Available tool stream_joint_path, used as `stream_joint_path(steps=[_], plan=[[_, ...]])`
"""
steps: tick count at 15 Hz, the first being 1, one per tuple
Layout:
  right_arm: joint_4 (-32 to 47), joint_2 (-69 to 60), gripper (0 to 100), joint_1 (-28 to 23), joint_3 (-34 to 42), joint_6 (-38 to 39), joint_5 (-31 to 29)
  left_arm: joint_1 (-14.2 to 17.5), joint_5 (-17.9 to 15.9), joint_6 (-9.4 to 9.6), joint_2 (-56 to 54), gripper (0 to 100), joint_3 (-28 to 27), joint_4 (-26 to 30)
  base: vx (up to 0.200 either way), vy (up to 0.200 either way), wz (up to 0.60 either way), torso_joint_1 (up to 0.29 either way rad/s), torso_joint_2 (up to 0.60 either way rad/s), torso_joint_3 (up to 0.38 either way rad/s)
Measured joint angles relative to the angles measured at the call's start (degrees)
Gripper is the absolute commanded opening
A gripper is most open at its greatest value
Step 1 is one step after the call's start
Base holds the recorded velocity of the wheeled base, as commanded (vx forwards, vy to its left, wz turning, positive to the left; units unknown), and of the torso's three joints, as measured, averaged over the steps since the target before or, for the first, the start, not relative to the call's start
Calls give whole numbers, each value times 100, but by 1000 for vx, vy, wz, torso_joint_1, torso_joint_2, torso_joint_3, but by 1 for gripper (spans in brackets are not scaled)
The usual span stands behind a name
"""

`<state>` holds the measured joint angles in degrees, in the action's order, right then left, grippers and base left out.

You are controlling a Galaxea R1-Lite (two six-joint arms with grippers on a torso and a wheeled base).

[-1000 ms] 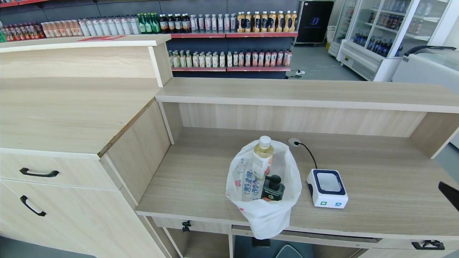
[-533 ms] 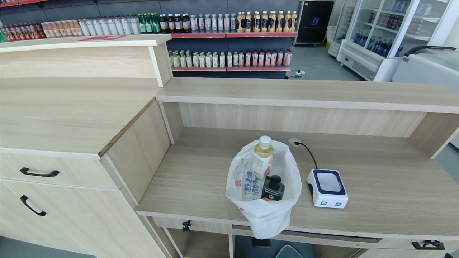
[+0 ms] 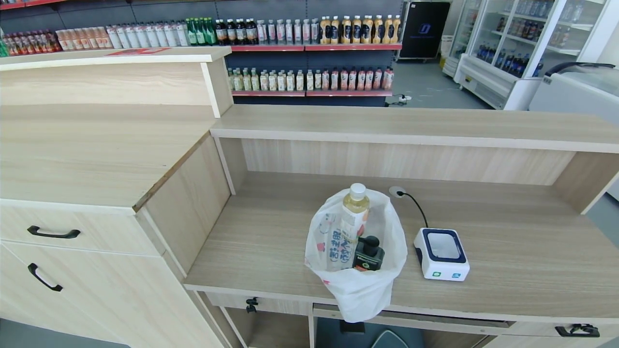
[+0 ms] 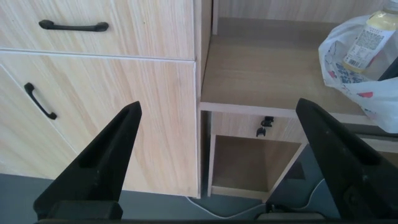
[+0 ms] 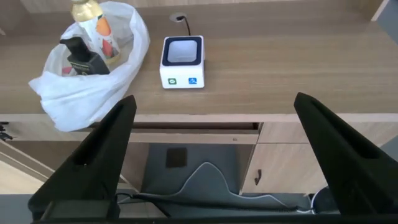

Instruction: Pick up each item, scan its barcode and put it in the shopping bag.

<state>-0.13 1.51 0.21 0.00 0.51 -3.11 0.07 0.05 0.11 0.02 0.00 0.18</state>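
Drink bottle (image 3: 355,212) and pump bottle (image 3: 368,253) stood in the shopping bag (image 3: 358,292) at the worktop's (image 3: 508,251) front edge, task seemingly done; left gripper (image 4: 219,107) and right gripper (image 5: 214,99) gaped empty.

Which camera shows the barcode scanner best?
Head view: the scanner sits unobstructed beside the shopping bag, with its cable. The right wrist view also shows it whole, from the front. The left wrist view faces the drawers.

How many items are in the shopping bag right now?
2. A tall pale drink bottle stands toward the far side of the shopping bag; a black pump bottle sits in front of it. Others may lie hidden lower down.
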Motion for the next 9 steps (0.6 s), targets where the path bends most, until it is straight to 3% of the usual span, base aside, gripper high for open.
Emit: stream_joint_path(steps=[9], plan=[[21, -154, 100, 6, -2, 11, 2, 0, 0, 0, 0, 100, 0, 0, 0, 0, 0, 0, 0, 0]])
